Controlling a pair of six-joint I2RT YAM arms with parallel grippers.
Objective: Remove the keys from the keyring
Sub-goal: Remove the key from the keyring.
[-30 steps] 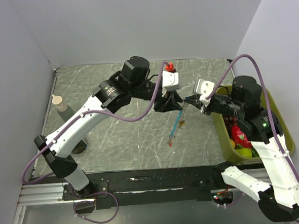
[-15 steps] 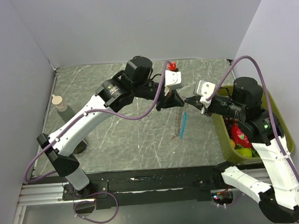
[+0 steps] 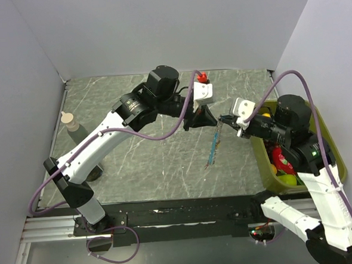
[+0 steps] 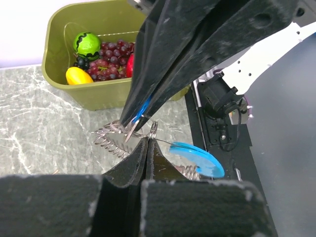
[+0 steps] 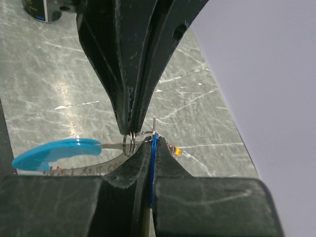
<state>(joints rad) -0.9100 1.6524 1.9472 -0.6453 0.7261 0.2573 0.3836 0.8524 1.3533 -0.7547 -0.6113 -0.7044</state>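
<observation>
Worktop (image 3: 136, 164): was grey-green marble pattern, veined white.
Bin (image 4: 98, 94): was olive green.
Grapes (image 4: 106, 57): were dark purple.
Yellow fruit (image 4: 79, 75): was plain yellow.
Ball (image 4: 87, 43): was green, striped black.
Keyring (image 4: 118, 136): was silvery.
Curved strip (image 4: 197, 157): was light blue.
Blue key (image 5: 153, 148): was deep blue.
Small piece (image 5: 176, 151): was orange.
Cable (image 3: 289, 72): was purple.

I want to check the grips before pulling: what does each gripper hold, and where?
The left gripper pinches the keyring by its wire loop; the right gripper pinches a blue key by its edge.

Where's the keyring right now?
Top view: mid-table, the keyring is pinched between left gripper and right gripper, left of the green bin, keys dangling.
</observation>
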